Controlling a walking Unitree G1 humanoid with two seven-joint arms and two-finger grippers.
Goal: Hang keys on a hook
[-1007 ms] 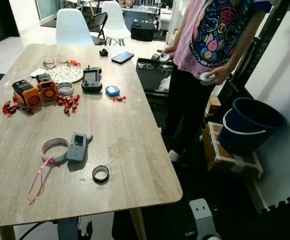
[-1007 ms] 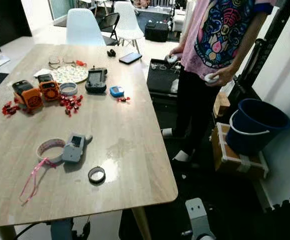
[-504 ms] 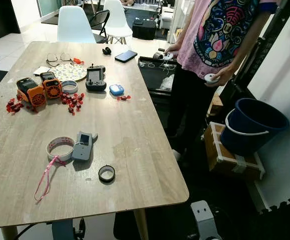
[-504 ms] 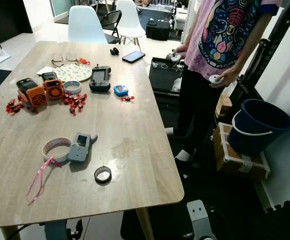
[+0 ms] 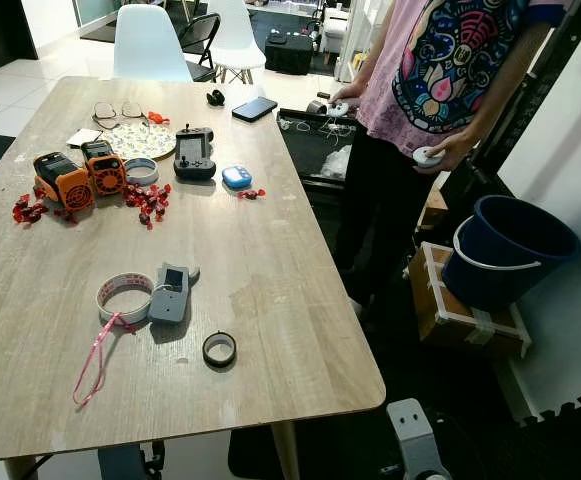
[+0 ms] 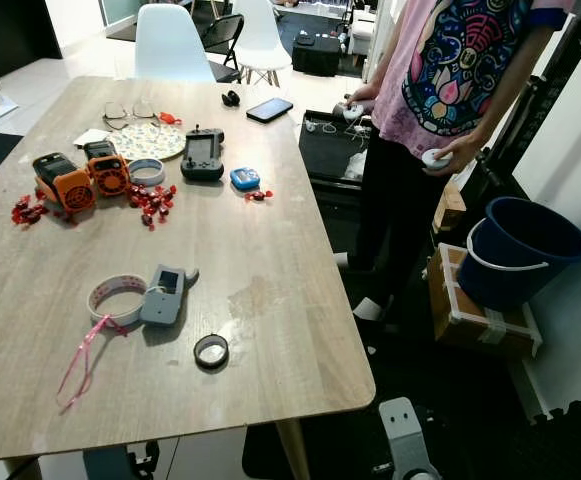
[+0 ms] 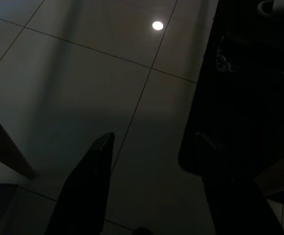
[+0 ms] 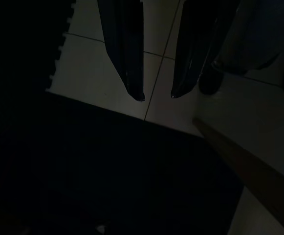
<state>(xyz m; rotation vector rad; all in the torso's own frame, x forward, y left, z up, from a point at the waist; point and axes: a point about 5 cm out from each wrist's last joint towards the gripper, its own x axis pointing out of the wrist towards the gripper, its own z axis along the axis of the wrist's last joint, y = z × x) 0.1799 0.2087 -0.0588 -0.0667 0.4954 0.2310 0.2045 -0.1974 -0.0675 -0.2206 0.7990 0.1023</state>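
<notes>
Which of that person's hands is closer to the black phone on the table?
Their right. That right hand, holding a white controller, is just past the table edge beside the phone. The left hand, with another controller, is farther out, toward the blue bucket.

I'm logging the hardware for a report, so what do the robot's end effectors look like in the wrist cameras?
Each has two long, flat black fingers tapering to narrow tips. The left end effector shows matte fingers, wide at the base. The right end effector has glossier, blade-like fingers with faint highlights along their edges. Both views are dark; no cables or markings can be made out.
</notes>
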